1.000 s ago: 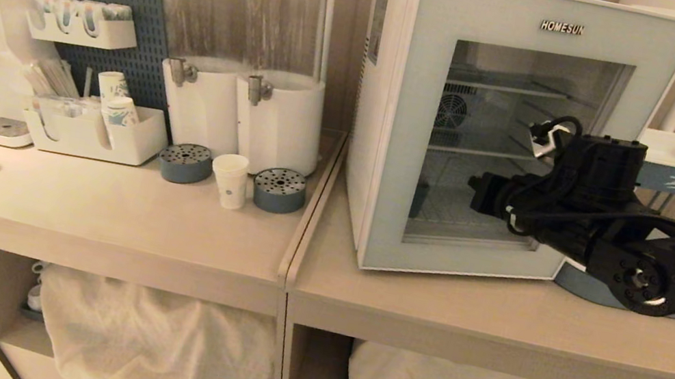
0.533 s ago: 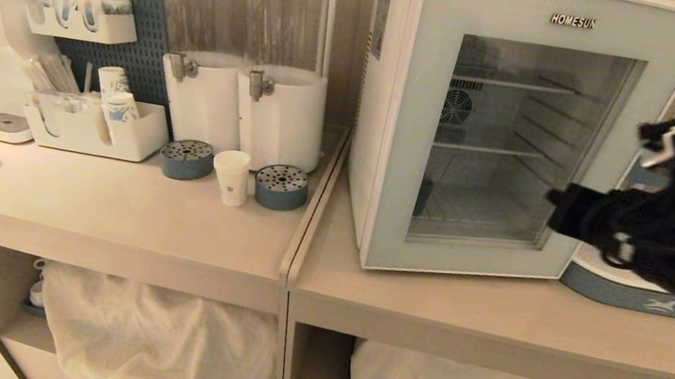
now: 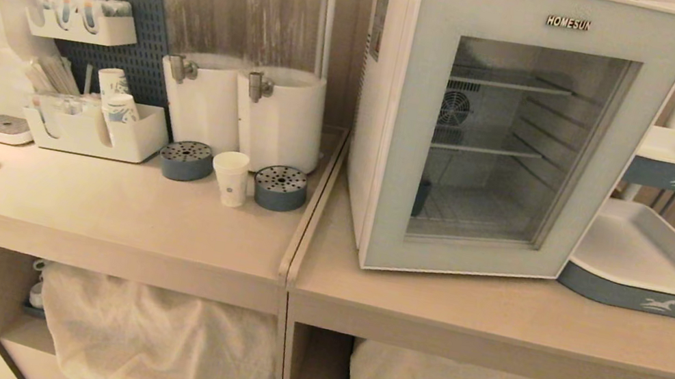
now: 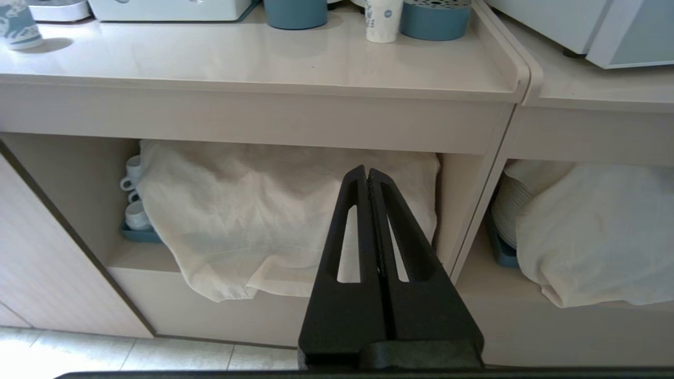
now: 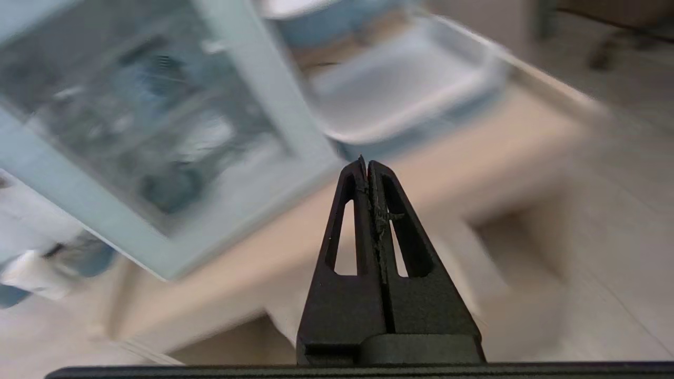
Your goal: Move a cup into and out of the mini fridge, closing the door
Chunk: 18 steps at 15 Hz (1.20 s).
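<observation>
I'm seeing the door (image 3: 527,139) closed on the mini fridge (image 3: 374,106), the cup (image 3: 230,178) standing at its nine o'clock. Both right gripper (image 5: 367,163) and left gripper (image 4: 366,171) are clenched, empty; looking finished.

Both arms end in the same kind of tool. The left end effector (image 4: 367,171) is matte black plastic, two long tapering fingers, each pierced by a narrow slot, rising from a broad black base with a rounded hump. The right end effector (image 5: 367,162) matches it, though its inner seam looks rough and slightly frayed.
</observation>
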### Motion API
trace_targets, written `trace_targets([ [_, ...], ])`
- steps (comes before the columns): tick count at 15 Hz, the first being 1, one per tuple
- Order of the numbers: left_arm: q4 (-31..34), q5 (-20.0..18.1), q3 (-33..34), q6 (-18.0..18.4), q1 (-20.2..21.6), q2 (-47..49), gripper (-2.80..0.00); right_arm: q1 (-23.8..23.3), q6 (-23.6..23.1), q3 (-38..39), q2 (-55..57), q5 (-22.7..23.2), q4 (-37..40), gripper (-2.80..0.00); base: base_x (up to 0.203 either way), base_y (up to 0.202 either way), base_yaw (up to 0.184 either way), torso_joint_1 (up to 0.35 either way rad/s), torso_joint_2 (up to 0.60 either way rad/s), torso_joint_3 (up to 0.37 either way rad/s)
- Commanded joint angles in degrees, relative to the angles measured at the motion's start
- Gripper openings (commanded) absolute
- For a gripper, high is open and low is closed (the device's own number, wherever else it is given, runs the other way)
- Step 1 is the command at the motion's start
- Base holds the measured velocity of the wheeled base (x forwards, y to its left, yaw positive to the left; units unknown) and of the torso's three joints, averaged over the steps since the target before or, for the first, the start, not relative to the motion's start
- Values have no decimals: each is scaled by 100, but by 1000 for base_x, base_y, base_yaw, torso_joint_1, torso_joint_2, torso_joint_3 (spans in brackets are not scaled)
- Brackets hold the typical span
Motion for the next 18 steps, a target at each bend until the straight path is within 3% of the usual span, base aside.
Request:
trace_targets([
  [1, -4, -2, 1, -3, 2, -11, -280, -528, 34, 98, -1753, 363, 1232, -280, 0, 0, 0, 0, 0, 0],
  [3, -4, -2, 1, -3, 2, -11, -280, -621, -248, 571, -2577, 1369, 1084, -280, 0, 0, 0, 0, 0, 0],
  [5, -4, -2, 1, -3, 2, -11, -280, -658, -586, 1839, -2765, 1689, 96, -280, 0, 0, 0, 0, 0, 0],
  [7, -4, -2, 1, -3, 2, -11, -280, -676, -1221, 3560, -2751, 1900, -1510, -280, 0, 0, 0, 0, 0, 0],
  [9, -4, -2, 1, -3, 2, -11, -280, -688, -1688, 4557, -2740, 2122, -2021, -280, 0, 0, 0, 0, 0, 0],
  [11, -4, -2, 1, -3, 2, -11, -280, -699, -2321, 4581, -2726, 2333, -2070, -280, 0, 0, 0, 0, 0, 0],
  [12, -4, -2, 1, -3, 2, -11, -280, -702, -2418, 4532, -2720, 2380, -2177, -280, 0, 0, 0, 0, 0, 0],
  [18, -4, -2, 1, -2, 2, -11, -280, -703, -2357, 4558, -2718, 2387, -2237, -280, -7, 90, 3, 2, -1, 3],
])
